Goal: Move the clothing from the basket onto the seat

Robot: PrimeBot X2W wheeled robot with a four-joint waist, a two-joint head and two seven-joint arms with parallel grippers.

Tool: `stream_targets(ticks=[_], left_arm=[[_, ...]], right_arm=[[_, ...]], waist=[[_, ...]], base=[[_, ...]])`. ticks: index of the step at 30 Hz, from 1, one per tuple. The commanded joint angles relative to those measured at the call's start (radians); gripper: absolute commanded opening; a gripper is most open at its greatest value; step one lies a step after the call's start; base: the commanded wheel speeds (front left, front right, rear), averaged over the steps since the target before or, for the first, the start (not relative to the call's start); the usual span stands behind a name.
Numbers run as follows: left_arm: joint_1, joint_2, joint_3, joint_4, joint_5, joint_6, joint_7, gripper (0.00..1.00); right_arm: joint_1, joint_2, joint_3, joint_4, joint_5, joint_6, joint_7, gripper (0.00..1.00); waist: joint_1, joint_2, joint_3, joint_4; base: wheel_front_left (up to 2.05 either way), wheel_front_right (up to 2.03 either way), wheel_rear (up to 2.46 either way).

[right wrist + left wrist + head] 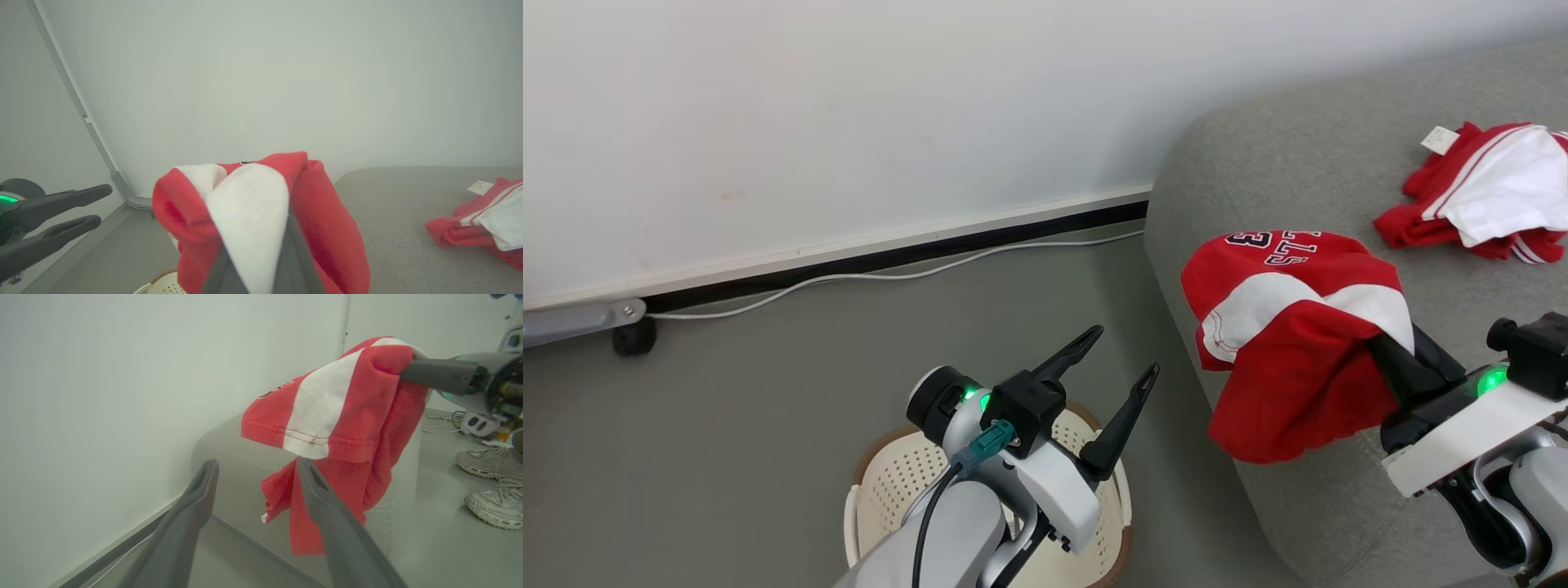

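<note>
Start close, with the left gripper [1123, 351]: spread wide, holding nothing. Right below it, find the oval cream plastic laundry basket with holes in its sides and a brown rim [874, 498], standing on the grey floor [768, 384]. No red to see in the part of the basket not hidden by the arm.

Next, off to that gripper's right, look at the right gripper [1409, 355]: pressed tight together, pinching a bright red sports shirt with a white band and dark letters [1290, 351]. Hangs in a bunch from the dark fingers [1392, 361], up in the air, by the rounded corner of the big grey cloth sofa seat [1298, 155]. Partly over the seat, partly past its side, above the floor. Hard to tell whether touching the seat or not.

Further on past the right gripper, well apart from it, see the other red and white garment with a small white tag [1486, 192]. Lies crumpled on the seat already.

Now the trouble to watch for. Could slide off the corner and drop to the floor on letting go here, dragged down by the loose half hanging past the edge. Safer to carry it further over the seat first. Could also catch on a finger after opening, from cloth bunched around it.
</note>
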Motion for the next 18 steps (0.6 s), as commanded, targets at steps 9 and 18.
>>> stream_targets(ticks=[9, 18], left_arm=[[0.012, 0.003, 0.065, -0.015, -0.015, -0.023, -0.010, 1.00], [0.005, 0.003, 0.039, -0.030, -0.030, -0.030, -0.010, 1.00]], right_arm=[[0.021, -0.021, -0.059, -0.030, 0.009, 0.003, -0.006, 0.00], [0.045, -0.014, -0.164, -0.050, 0.013, 0.003, -0.006, 0.00]], waist=[[0.0000, 0.0000, -0.004, -0.177], [0.0000, 0.0000, -0.003, -0.269]], base=[[0.00, 0.00, 0.00], [0.00, 0.00, 0.00]])
